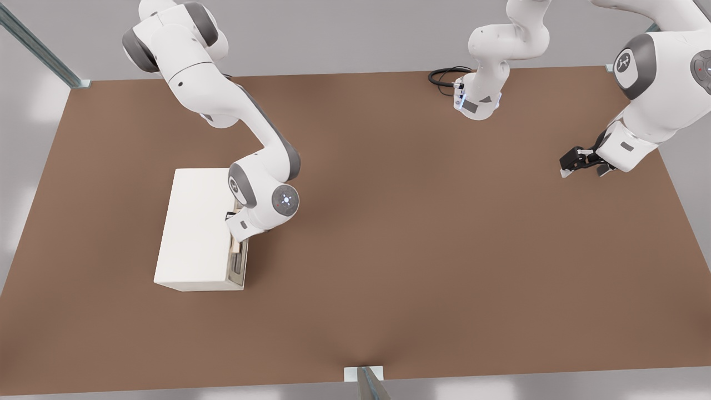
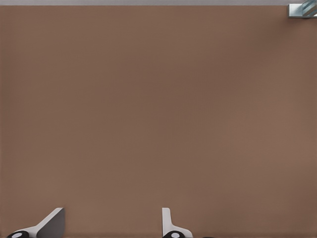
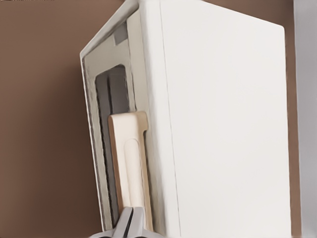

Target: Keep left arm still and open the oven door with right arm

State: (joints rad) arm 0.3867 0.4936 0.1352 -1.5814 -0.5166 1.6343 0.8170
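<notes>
The oven (image 1: pixel 194 230) is a cream box lying toward the front view's left. Its door (image 1: pixel 240 266) (image 3: pixel 94 134) is on the side facing the front view's right, with a dark window (image 3: pixel 110 99) and a tan bar handle (image 1: pixel 235 247) (image 3: pixel 130 163). The right arm (image 1: pixel 261 144) bends down over the box, and its gripper (image 1: pixel 238 240) (image 3: pixel 131 224) is at the near end of the handle, fingers pressed together with nothing between them. The door stands close against the box. The left arm (image 1: pixel 655 83) hangs over the table's right side in the front view.
The brown table (image 1: pixel 416 250) spreads wide to the right of the oven. The left arm's white base (image 1: pixel 489 66) with a black cable (image 1: pixel 444 75) stands at the back edge. Metal frame posts (image 1: pixel 39 50) rise at the table's corners and a bracket (image 1: pixel 364 375) sits on the front edge.
</notes>
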